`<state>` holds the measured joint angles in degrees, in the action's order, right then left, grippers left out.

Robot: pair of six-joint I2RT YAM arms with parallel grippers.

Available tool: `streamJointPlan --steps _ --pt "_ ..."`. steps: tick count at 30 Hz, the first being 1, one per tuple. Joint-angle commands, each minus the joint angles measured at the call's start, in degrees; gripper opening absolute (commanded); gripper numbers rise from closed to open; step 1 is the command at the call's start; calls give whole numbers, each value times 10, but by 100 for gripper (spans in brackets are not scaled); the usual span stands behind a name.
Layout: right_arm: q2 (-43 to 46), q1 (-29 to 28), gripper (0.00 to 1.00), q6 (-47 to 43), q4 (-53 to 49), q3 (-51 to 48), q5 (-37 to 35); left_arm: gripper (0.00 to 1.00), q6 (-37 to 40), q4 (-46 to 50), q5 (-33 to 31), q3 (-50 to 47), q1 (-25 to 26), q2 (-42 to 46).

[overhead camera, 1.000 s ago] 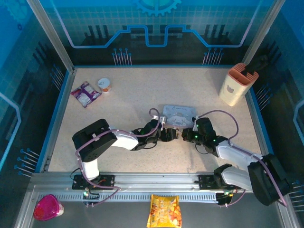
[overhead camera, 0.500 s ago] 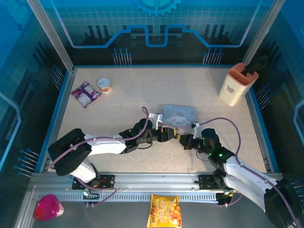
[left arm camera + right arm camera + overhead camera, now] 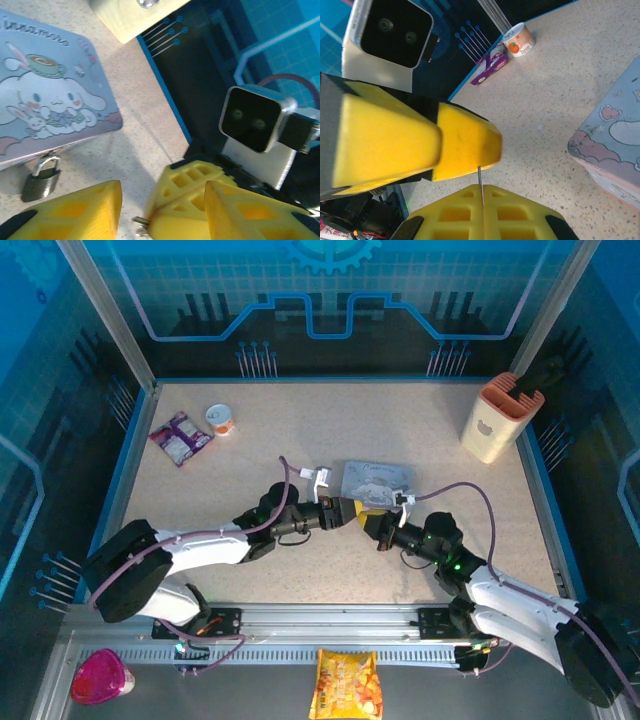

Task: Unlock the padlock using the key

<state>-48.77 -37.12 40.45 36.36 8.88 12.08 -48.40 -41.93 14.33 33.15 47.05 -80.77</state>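
Padlock (image 3: pixel 42 176) hangs lower left; right end effector (image 3: pixel 482 194) clamps the key (image 3: pixel 479 178), left end effector (image 3: pixel 162 192) spread apart; bumping together might dislodge it.

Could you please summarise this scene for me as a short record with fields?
padlock: small dark padlock, shackle closed, hanging on the pale blue cartoon tin box
key: thin grey metal key, pinched in the right end effector
left end effector: open, facing the right one
key in lock: not yet
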Motion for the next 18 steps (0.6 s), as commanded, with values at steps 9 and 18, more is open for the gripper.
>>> streamJointPlan --steps 9,18 --pt "-35 7 0 72 174 -8 24 42 -4 -34 27 -13 1 30" --pt "-17 7 0 66 141 -8 18 51 13 11 7 -22 -12 69"
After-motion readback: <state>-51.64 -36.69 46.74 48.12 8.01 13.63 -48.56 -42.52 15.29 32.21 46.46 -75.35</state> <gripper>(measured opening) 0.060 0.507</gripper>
